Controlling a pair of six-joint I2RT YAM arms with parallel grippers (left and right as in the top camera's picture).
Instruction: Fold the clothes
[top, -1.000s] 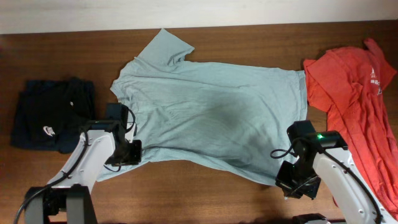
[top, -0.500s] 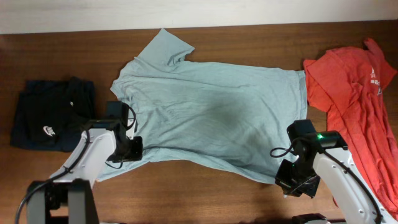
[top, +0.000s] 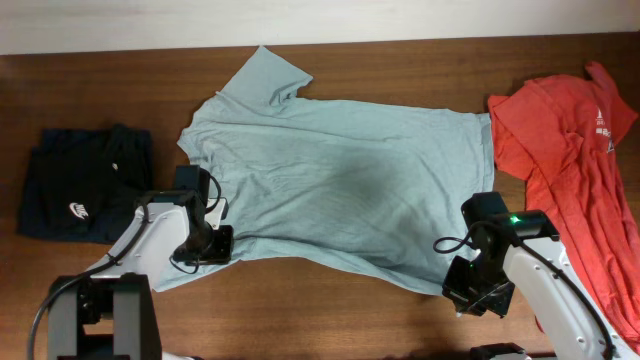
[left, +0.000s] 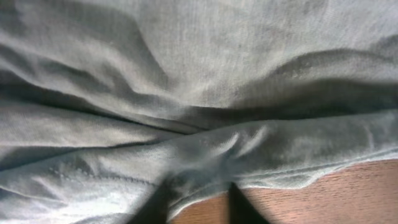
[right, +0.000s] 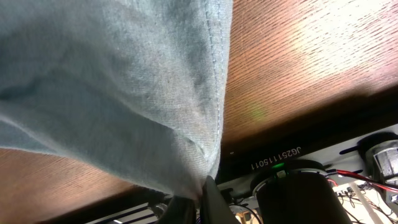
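Grey-blue T-shirt (top: 340, 190) lay spread flat mid-frame on table (top: 400, 60) — no fold made yet. Right gripper (right: 202, 198), lower right, was clamped tight on its hem corner. Left gripper (left: 198, 199), lower left: we saw jaws narrowly apart astride bunched hem, not pinched. Navy T-shirt (top: 85, 190) at left looked folded; orange-red T-shirt (top: 570, 140) at right lay crumpled — two to go, we judged.

A dark reddish-brown wooden table (top: 330, 310) runs up to a pale strip (top: 300, 20) along its far edge.
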